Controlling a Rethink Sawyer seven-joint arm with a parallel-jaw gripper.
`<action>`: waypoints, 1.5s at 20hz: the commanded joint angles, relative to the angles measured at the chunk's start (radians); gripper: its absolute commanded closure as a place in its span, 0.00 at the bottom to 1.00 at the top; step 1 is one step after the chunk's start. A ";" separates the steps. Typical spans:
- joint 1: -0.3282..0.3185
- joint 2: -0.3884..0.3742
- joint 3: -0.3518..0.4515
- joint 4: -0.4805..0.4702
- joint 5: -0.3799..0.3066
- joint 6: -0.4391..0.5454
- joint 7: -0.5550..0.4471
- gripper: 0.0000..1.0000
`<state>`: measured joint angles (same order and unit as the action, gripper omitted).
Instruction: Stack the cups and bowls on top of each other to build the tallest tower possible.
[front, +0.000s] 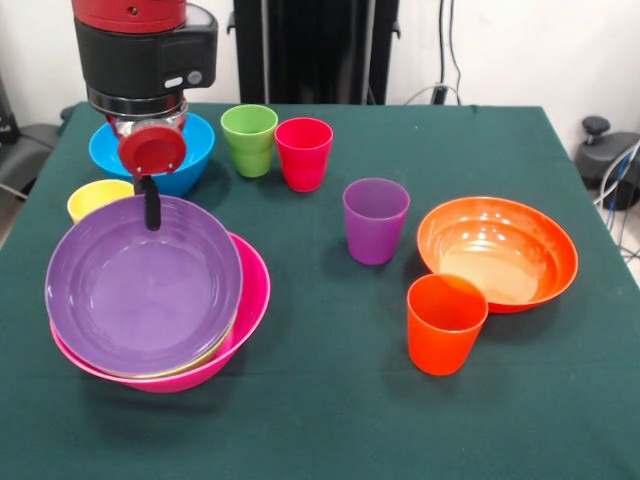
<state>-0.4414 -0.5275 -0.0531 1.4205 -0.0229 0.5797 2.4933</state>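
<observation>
Dark green cloth (330, 420) covers the table, white wall behind, black stand at back, cables at the right edge. Arm (145, 50) comes straight down at upper left, red-black wrist vertical, red disc facing the camera. Gripper (150, 205): only one thin black finger shows, its tip at the far rim of the purple bowl (140, 290); cannot tell how far the jaws are open or whether they pinch that rim. Purple bowl sits tilted inside the pink bowl (250, 300), directly under the finger, a pale rim showing between them on the near side. Yellow cup (92, 197) just left of the finger, half hidden behind the bowls. Blue bowl (190, 155) right behind the gripper. Green cup (249, 140) and red cup (303, 152) farther right and back, touching or nearly. Purple cup (375, 220) well right. Orange bowl (497, 252) farthest right, orange cup (445, 322) just in front of it. Open cloth along the near edge and between stack and purple cup; left table edge close to the stack.
</observation>
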 joint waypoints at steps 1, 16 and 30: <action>0.009 0.009 0.058 0.052 -0.048 0.113 -0.077 0.00; 0.028 -0.043 0.016 0.087 -0.070 0.202 -0.085 0.00; 0.065 -0.030 0.030 -0.047 -0.041 0.278 -0.065 0.00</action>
<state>-0.4169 -0.5802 -0.0986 1.4141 -0.0237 0.7228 2.4933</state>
